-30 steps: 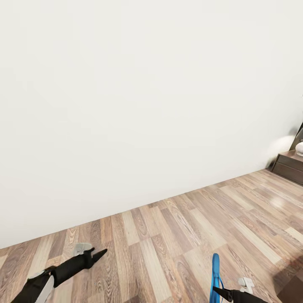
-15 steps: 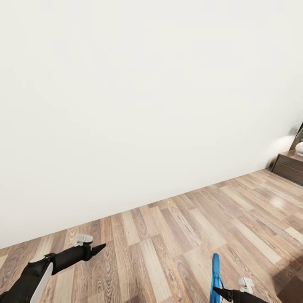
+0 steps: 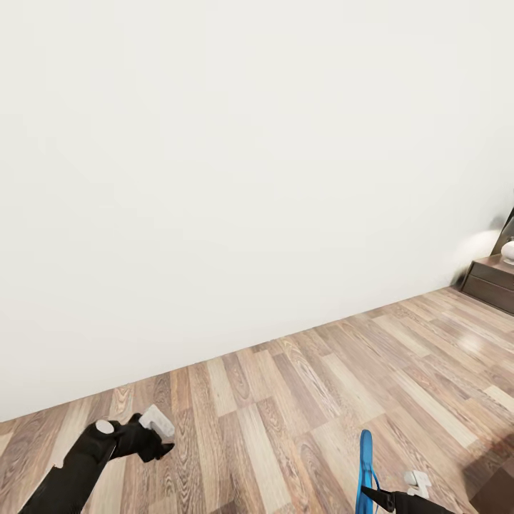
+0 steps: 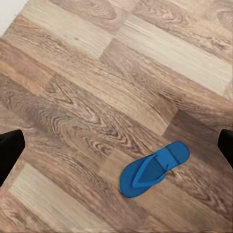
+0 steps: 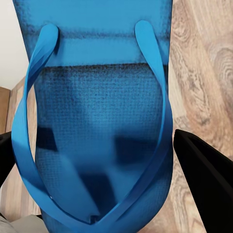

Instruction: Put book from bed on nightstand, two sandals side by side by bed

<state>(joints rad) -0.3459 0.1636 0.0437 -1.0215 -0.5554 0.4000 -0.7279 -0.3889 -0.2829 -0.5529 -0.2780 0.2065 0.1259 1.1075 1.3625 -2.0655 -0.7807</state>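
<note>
While my right gripper (image 3: 378, 496) pinches one sandal (image 3: 365, 467) edge-on, it may slip; my left gripper (image 4: 116, 145), jaws wide, could miss the other sandal (image 4: 153, 169) on the floor (image 4: 73, 97).

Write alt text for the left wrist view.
A bright blue sandal lies flat, strap side up, on the brown wood-plank floor. The left gripper's dark fingertips sit wide apart at the frame's edges, holding nothing.

Left tool (image 3: 153, 435) spread wide, pointing downward; right tool (image 3: 377, 497) clamped, low.
</note>
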